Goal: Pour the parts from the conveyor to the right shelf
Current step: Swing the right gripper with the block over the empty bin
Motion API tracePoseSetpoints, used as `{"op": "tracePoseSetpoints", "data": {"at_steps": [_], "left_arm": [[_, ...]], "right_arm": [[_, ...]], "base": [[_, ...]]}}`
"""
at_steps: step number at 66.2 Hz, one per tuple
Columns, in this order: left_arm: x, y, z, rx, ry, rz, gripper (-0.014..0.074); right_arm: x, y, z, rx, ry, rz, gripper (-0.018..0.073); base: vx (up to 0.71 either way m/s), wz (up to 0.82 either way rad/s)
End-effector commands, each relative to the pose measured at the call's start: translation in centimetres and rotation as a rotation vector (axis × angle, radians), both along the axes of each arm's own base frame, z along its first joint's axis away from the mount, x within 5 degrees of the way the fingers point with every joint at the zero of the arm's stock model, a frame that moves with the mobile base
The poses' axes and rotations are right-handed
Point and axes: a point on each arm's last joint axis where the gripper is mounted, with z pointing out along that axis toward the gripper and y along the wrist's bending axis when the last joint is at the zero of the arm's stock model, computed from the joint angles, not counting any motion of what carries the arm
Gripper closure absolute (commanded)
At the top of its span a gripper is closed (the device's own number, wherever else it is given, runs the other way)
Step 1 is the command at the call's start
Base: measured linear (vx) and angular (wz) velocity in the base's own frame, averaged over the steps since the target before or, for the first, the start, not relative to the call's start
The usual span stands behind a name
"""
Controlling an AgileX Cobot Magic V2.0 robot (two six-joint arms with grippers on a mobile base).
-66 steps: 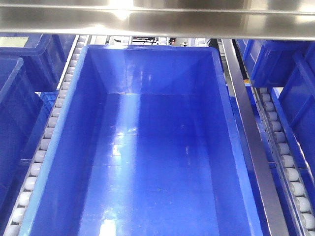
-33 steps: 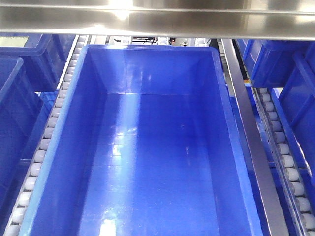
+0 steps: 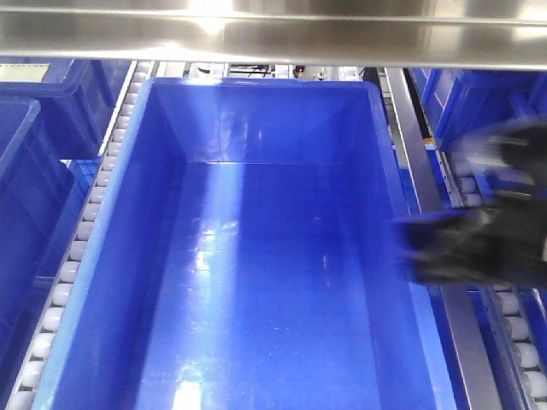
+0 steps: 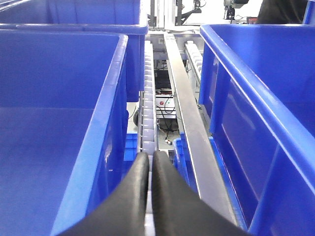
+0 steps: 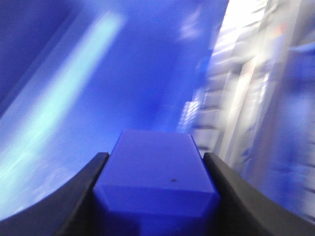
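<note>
Facing the right shelf, the front view has a blurred dark right arm at the right rim of the central tub; left wrist: left claw closed above a roller lane between tubs; right wrist: right claw gripping the blue block over a blurred tub interior.

BACKGROUND: bright white backlit area at far end | EQUIPMENT: dark machine silhouettes against it | LOWER LEVEL: white control box with red button; loose black cables just beside | LIGHT: lamp reflection, top of front view
</note>
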Motion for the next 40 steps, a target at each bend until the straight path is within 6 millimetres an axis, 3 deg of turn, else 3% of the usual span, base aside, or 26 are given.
{"op": "tracePoseSetpoints", "data": {"at_steps": [1,21,40], "left_arm": [[0.1,-0.1,1.3,-0.018,-0.081,-0.008,0.0602],[0.1,-0.1,1.3,-0.018,-0.081,-0.008,0.0602],[0.1,-0.1,1.3,-0.018,-0.081,-0.008,0.0602]], "right_arm": [[2.3,2.7,1.3,0.008,-0.052,0.052,0.0564],[8.9,11.1,-2.2,-0.139,0.138,0.153,0.0564],[13.1,14.4,-5.7,-0.212,0.23,0.15,0.0564]], "base": [[0.0,0.0],[0.0,0.0],[0.0,0.0]]}}
